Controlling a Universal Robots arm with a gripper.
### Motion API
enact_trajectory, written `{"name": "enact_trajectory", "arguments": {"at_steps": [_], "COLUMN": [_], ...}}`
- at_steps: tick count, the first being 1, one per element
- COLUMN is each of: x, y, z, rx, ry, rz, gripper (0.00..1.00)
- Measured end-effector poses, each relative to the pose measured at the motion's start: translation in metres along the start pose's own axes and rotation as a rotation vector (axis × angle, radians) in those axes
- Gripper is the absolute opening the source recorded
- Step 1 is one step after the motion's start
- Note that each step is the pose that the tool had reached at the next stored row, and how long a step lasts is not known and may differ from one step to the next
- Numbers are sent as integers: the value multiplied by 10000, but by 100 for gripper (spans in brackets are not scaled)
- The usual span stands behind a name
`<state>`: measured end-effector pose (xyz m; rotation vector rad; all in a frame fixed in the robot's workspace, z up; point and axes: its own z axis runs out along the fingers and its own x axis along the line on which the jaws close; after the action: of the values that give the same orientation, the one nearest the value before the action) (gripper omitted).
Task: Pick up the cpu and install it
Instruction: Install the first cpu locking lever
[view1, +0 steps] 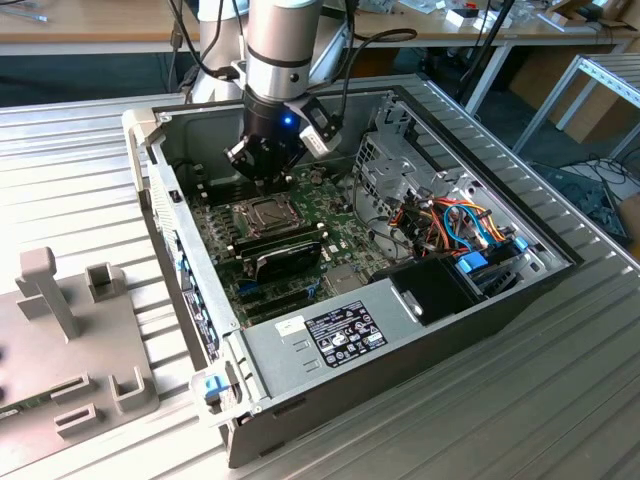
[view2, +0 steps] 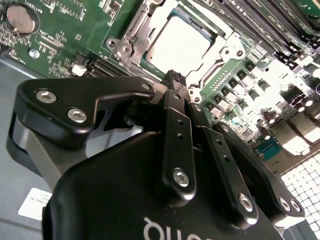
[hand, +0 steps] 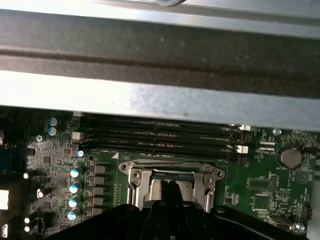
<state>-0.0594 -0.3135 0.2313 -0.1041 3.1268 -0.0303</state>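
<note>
gripper (view2: 174, 80) fingers pressed together, empty, just above the socket | cpu (view2: 180, 45) lying in motherboard socket (view1: 268, 212), frame (hand: 170, 172) open | risk: fingertips descending could scrape or tilt the chip, bending contacts

Fingers (hand: 170, 192) closed together over socket frame (hand: 172, 175); memory slots (hand: 160, 137) beyond; coin cell (hand: 289, 156) aside.

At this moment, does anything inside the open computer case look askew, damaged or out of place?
Nothing stands out. The silver-grey square cpu lies flat and square inside the metal socket frame on the green motherboard. The black gripper sits just above the socket's edge, fingers together, holding nothing.
</note>
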Motion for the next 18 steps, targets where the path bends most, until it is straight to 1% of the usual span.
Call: {"name": "enact_trajectory", "arguments": {"at_steps": [3, 6, 11, 13, 14, 15, 16, 17, 18], "x": [1, 4, 5, 6, 8, 11, 12, 13, 15], "y": [-22, -65, -78, -97, -122, -161, -175, -182, -189], "z": [1, 2, 2, 2, 3, 4, 5, 5, 5], "rx": [2, 4, 6, 5, 5, 6, 4, 6, 9], "ry": [4, 7, 8, 8, 8, 8, 6, -16, -90], "rz": [212, 378, 397, 398, 398, 398, 398, 399, 401], "gripper": [11, 11, 11, 11, 11, 11, 11, 11, 11]}}
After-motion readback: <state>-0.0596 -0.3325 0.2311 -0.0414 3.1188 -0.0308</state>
